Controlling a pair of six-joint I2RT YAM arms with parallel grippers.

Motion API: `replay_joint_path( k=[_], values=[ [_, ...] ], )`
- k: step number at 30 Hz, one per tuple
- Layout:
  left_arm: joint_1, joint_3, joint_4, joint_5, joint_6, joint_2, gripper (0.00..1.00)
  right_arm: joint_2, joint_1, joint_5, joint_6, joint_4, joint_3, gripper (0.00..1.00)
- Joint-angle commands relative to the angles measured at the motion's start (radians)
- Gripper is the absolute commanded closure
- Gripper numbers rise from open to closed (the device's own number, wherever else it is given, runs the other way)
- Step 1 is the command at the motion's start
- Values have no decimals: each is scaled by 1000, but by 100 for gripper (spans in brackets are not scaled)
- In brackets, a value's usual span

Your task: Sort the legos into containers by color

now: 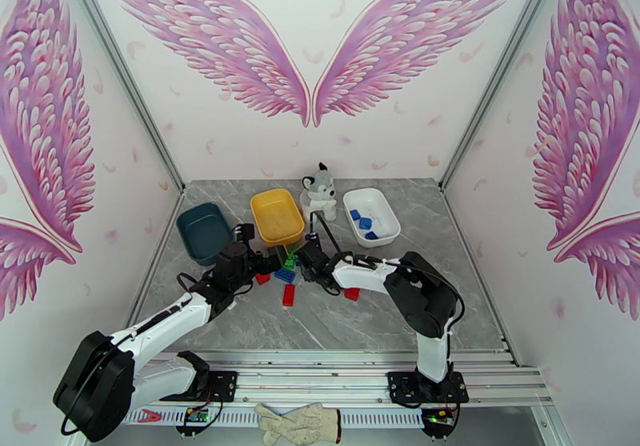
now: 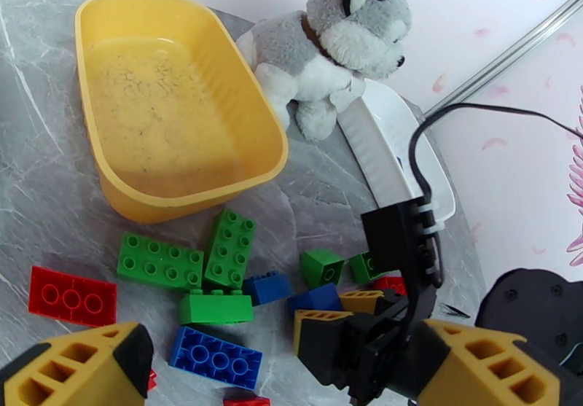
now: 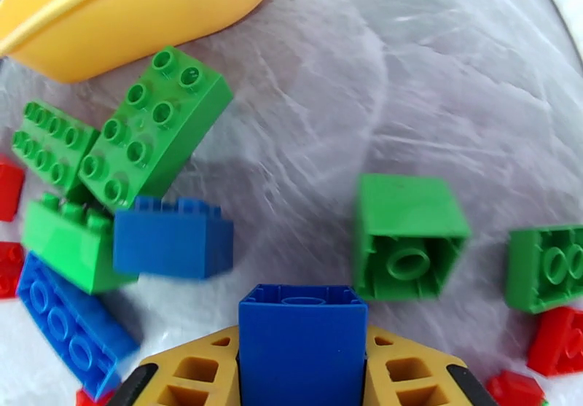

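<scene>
Okay, the right gripper is clamped tight on one blue brick at the lego pile, mid worktop, just in front of the yellow tub. The left gripper is spread wide over the pile's left side and holds nothing.

Likely the step is the lift. It should go straight up first, since an upturned green brick and another blue brick sit near. Then carry toward the rear right, skirt the plush husky, and drop low inside the white tub.

The white tub already has a few blue bricks. The yellow tub is empty, with only some grit. The teal tub at rear left looks empty. Reds and greens are still unsorted.
</scene>
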Motion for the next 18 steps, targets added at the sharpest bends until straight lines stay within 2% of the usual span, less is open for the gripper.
replay_joint_path(
  k=[1, 8, 18],
  values=[
    [-11, -13, 22, 17, -5, 21, 1, -93, -4, 11, -2, 27, -47, 68],
    [-64, 43, 47, 74, 18, 126, 1, -231, -76, 8, -8, 17, -123, 69],
    [-202, 209, 25, 168, 115, 329, 1, -365, -332, -54, -3, 42, -200, 71]
  ],
)
